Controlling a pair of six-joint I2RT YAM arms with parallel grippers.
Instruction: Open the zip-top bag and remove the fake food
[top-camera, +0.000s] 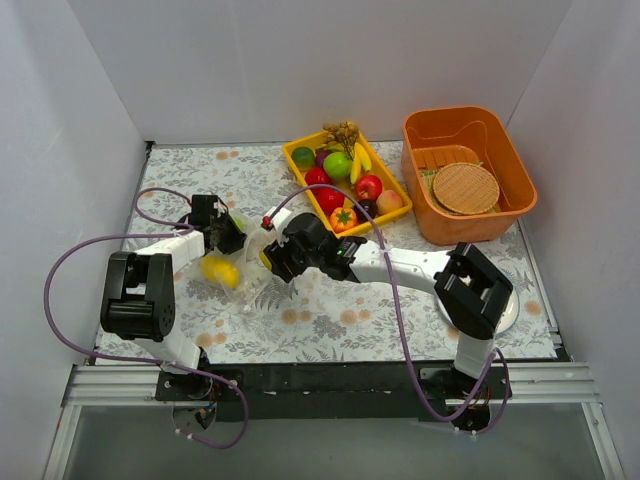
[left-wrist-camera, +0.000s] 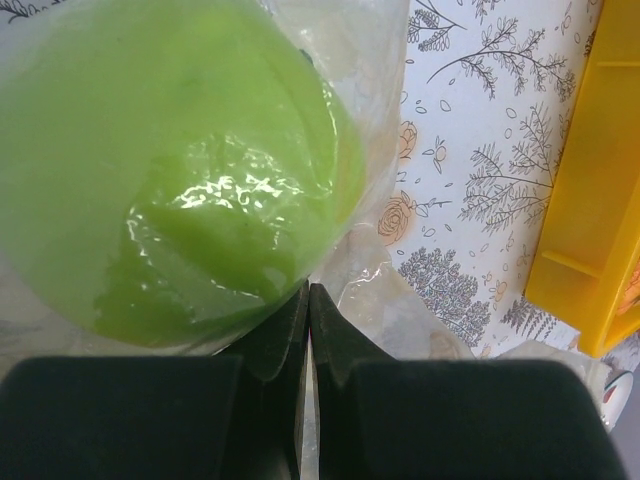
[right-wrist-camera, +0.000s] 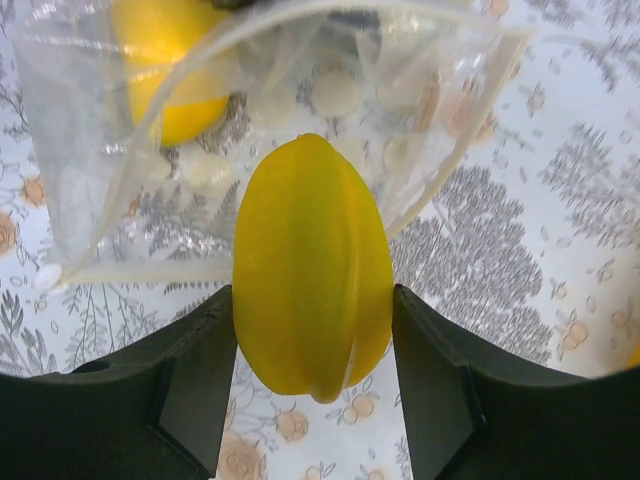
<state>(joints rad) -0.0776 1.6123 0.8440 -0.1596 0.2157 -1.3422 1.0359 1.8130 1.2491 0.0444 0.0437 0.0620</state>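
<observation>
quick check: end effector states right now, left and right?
Left end effector: closed, pinching the film of the zip-top bag.
Right end effector: closed on a yellow fake fruit.

Thin clear plastic film, crinkled and glare-shiny, for the zip-top bag (right-wrist-camera: 110, 150); smooth glossy plastic for the yellow ridged fruit (right-wrist-camera: 312, 220) and the green apple (left-wrist-camera: 170, 170) (seen through the film), matt black plastic for the fingers (right-wrist-camera: 195, 385) of the right gripper (right-wrist-camera: 312, 297). Matt floral-printed covering over the counter (top-camera: 330, 315); smooth hard plastic for the yellow tray (top-camera: 290, 152) at the far edge and the orange tub (top-camera: 520, 200) in the far right corner, a rough woven mat (top-camera: 466, 187) inside it.
</observation>
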